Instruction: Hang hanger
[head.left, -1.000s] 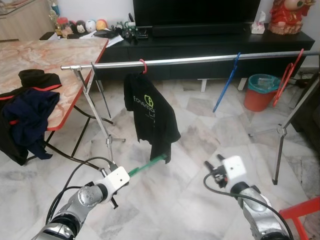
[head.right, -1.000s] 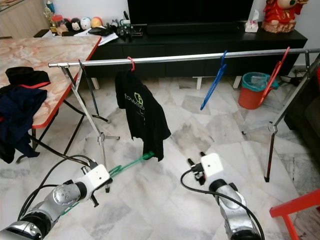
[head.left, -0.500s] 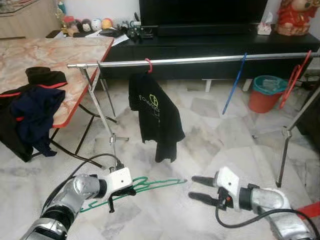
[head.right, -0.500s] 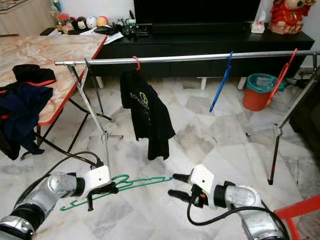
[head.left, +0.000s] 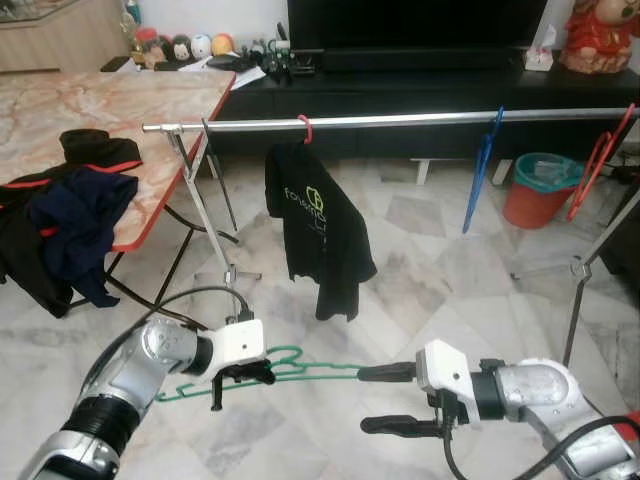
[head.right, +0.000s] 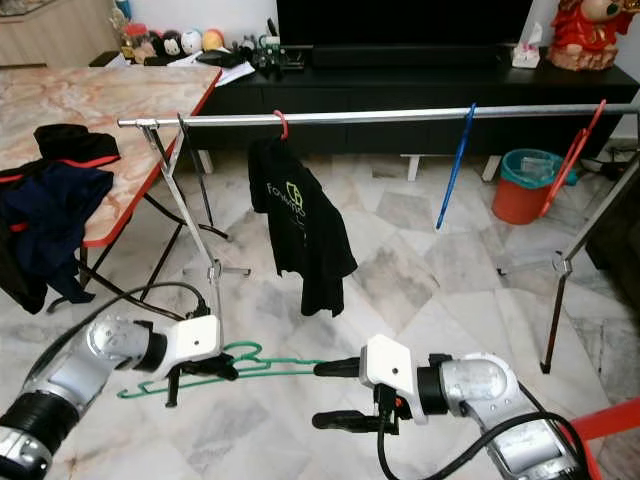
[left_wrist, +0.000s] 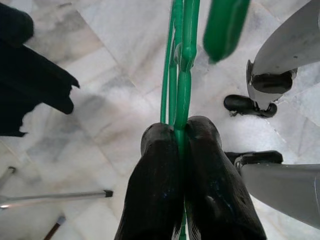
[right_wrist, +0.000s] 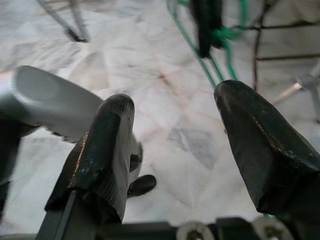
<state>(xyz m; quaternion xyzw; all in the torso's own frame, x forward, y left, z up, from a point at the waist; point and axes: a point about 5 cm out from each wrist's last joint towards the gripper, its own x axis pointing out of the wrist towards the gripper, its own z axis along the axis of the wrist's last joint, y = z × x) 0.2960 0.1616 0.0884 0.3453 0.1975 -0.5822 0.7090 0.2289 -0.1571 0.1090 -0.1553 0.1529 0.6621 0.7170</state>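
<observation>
Now one green hanger, two claws

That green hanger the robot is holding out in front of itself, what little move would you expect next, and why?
Probably the right gripper eases forward so its open fingers straddle the green hanger, then closes. The left gripper is shut on the hanger near its hook, held level over the floor, and the free end points at the right gripper, beside its upper finger. A two-handed hold would likely steady it before lifting to the rail.
</observation>
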